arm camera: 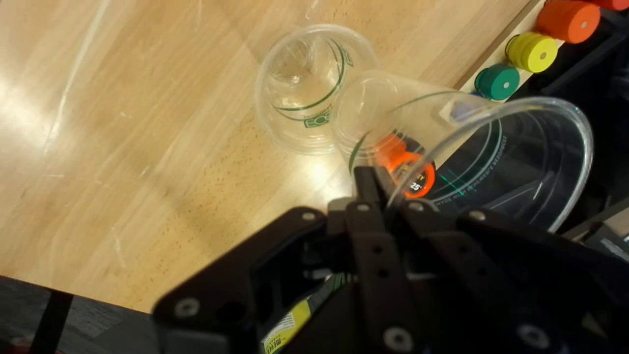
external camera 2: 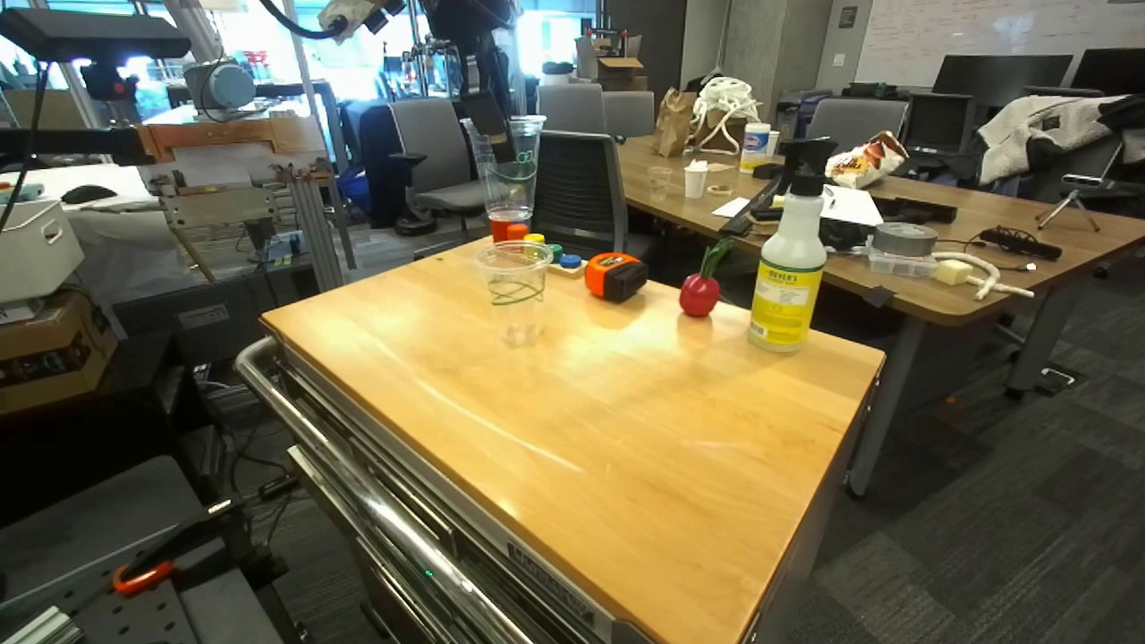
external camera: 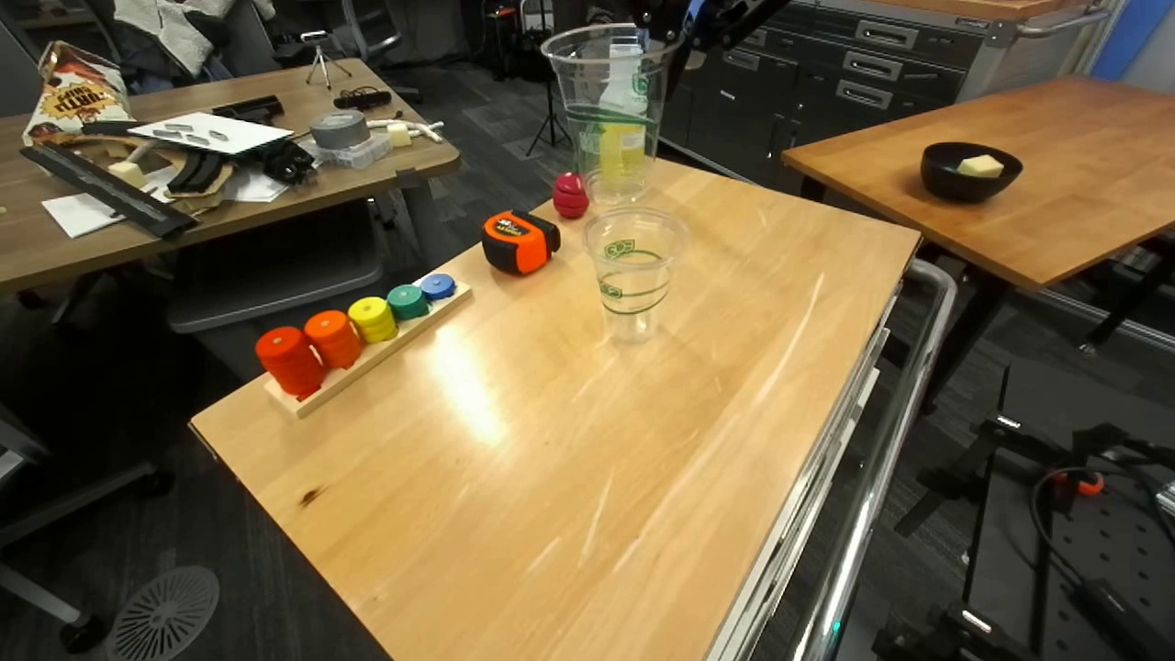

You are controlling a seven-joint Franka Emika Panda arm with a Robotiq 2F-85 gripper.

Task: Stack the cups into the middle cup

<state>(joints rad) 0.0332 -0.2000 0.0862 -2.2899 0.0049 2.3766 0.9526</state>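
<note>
A black claw [arm camera: 377,183], closed, pinches a raised clear plastic cup [arm camera: 457,140]; in an exterior view, a matching cup [external camera 2: 515,291] stands near the middle of the pale wooden table [external camera 2: 581,420].

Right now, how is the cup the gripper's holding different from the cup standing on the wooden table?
The held cup is up in the air, while the standing cup rests on the wooden table. The gripper pinches the held cup at its rim; nothing grips the standing cup. Both are see-through, mouth up, with round rims and green markings.
</note>
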